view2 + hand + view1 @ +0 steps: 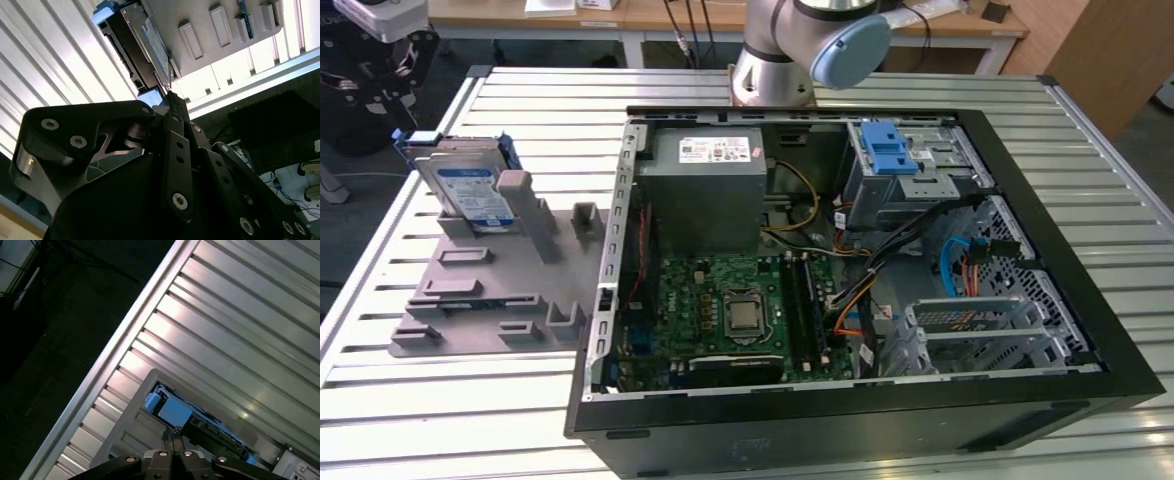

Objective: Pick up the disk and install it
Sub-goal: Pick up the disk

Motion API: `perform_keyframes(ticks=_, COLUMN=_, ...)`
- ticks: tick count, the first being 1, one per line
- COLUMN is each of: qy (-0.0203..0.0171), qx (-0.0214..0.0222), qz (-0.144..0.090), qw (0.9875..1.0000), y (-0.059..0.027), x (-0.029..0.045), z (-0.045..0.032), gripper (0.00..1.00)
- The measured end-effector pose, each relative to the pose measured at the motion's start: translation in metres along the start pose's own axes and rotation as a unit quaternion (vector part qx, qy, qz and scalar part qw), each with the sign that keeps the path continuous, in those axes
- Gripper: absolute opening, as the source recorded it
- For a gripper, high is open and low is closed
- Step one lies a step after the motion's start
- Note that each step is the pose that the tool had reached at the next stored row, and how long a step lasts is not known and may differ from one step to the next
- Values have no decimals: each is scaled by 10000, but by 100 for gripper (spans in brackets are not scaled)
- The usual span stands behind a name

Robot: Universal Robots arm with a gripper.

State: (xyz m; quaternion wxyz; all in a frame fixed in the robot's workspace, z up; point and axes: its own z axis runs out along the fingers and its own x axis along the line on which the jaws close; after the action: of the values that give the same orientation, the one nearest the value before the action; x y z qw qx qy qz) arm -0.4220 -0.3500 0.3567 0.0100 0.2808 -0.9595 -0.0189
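i'm hovering my closed, empty gripper [171, 434] near the flat silver blue-railed disk [460, 190], judging it stiff, weighty, best gripped across its edges.

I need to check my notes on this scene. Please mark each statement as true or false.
1. The disk stands on the grey holder, outside the case. True.
2. The case is closed. False: it is open and the motherboard shows.
3. The gripper is wide open. False: it is shut, its fingertips together near the disk.
4. The holder lies at the exterior view's left of the case. True.
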Motion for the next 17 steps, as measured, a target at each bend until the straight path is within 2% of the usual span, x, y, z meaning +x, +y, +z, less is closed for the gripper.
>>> perform_keyframes(ticks=9, qy=18, qx=4, qz=-432, qw=9991, y=1, x=1, z=0, gripper=11)
perform_keyframes(ticks=17, qy=33, qx=8, qz=-820, qw=9966, y=1, x=1, z=0, gripper=11)
